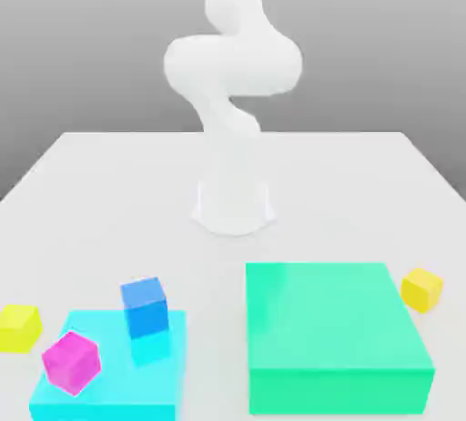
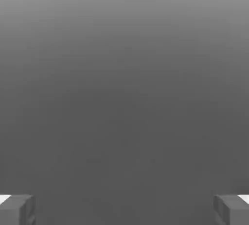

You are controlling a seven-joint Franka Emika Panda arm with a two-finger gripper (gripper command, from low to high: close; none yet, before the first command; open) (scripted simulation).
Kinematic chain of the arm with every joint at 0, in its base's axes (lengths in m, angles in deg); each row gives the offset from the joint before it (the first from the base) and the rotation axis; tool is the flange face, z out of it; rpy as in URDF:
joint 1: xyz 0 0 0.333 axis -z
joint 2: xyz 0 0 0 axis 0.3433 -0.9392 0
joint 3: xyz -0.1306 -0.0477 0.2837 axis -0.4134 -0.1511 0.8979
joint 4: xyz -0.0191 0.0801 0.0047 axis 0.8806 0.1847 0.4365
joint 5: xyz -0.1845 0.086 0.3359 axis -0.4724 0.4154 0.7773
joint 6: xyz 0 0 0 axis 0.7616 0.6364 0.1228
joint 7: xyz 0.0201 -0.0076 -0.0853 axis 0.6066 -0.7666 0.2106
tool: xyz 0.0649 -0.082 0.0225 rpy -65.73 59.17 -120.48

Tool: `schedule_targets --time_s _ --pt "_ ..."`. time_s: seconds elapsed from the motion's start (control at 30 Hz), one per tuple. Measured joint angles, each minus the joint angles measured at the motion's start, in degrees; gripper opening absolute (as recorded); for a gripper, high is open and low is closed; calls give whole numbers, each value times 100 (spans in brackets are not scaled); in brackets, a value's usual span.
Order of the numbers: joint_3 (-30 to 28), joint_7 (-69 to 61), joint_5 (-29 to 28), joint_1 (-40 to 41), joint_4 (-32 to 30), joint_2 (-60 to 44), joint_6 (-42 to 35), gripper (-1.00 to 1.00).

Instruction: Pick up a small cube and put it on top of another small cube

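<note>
White table [image 1: 109,192] | small cube [image 1: 422,288] beside green block [image 1: 332,328] | gripper [image 2: 124,209] spread wide, holding nothing

Arm [image 1: 232,65] and cyan slab [image 1: 109,383] cropped by edges.

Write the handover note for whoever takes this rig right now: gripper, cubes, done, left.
Gripper: open, holding nothing, fingertips wide apart in the hand view.
Golden-yellow cube: on the table, at the exterior view's right of the big green block.
Lemon-yellow cube: on the table at the exterior view's left, beside the cyan slab.
Blue cube and magenta cube: on the cyan slab.
Done: nothing stacked.
Left: grasp the golden-yellow cube and set it on another small cube.
</note>
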Motion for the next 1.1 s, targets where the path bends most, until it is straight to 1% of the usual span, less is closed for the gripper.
schedule_targets --time_s 0.33,0.57,0.73,0.9,1.0,1.1 --pt "-170 -2663 342 -1685 -654 -1600 863 0" --pt "-20 -4497 582 -2614 -1101 -2701 1451 0" --pt "233 -5707 613 -3123 -1425 -3479 1883 0" --pt "510 -6703 345 -3709 -1753 -4248 2324 0" --pt "579 -7134 -48 -3913 -1949 -4704 2587 0" --pt "518 -7173 -396 -4021 -1952 -5257 2990 0"
